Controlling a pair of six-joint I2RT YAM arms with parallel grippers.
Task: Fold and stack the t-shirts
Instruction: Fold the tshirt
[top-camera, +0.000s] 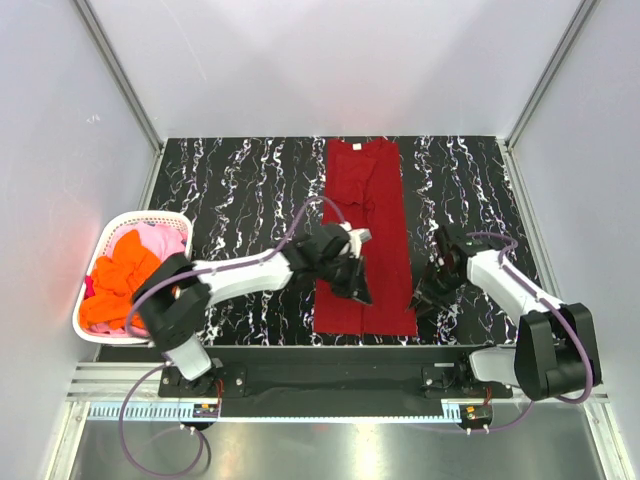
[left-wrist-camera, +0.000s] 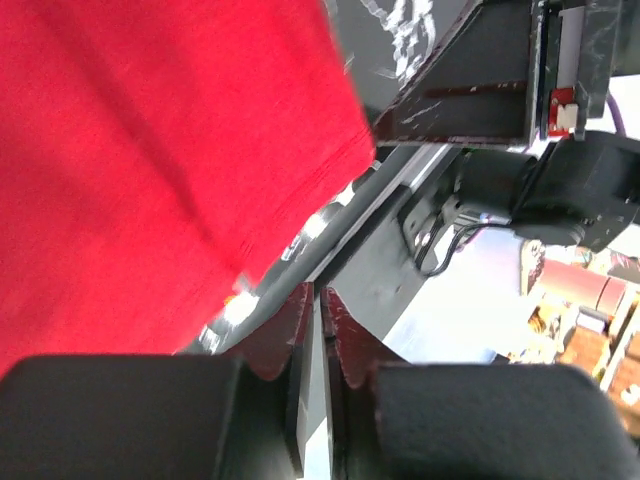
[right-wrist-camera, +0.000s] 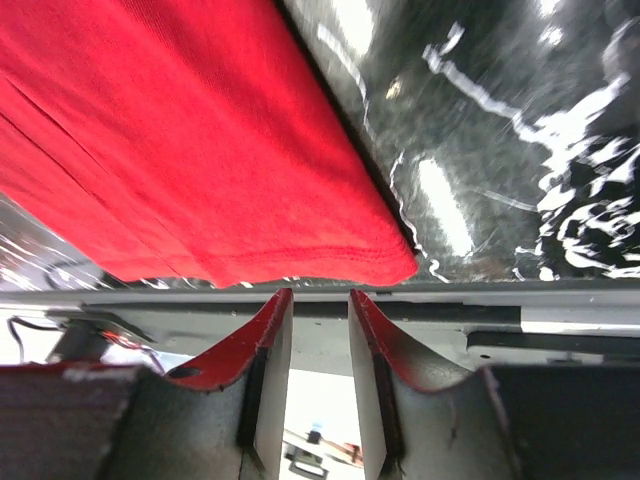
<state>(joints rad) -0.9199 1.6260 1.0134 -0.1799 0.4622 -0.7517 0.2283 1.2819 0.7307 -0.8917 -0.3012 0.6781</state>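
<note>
A dark red t-shirt (top-camera: 365, 200) lies folded into a long narrow strip down the middle of the black marbled table. My left gripper (top-camera: 357, 290) hovers over the strip's near left part. In the left wrist view its jaws (left-wrist-camera: 322, 300) are nearly together and hold nothing, with the red cloth (left-wrist-camera: 150, 150) just beyond them. My right gripper (top-camera: 422, 300) is at the strip's near right corner. In the right wrist view (right-wrist-camera: 320, 300) its jaws stand slightly apart and empty, just short of the shirt's hem (right-wrist-camera: 300, 260). An orange shirt (top-camera: 120, 272) and a pink shirt (top-camera: 166, 238) lie in a basket.
The white plastic basket (top-camera: 150, 216) sits at the table's left edge. White walls enclose the table on the left, the back and the right. The table's near edge and the arms' mounting rail (top-camera: 330, 360) are just below the shirt's hem.
</note>
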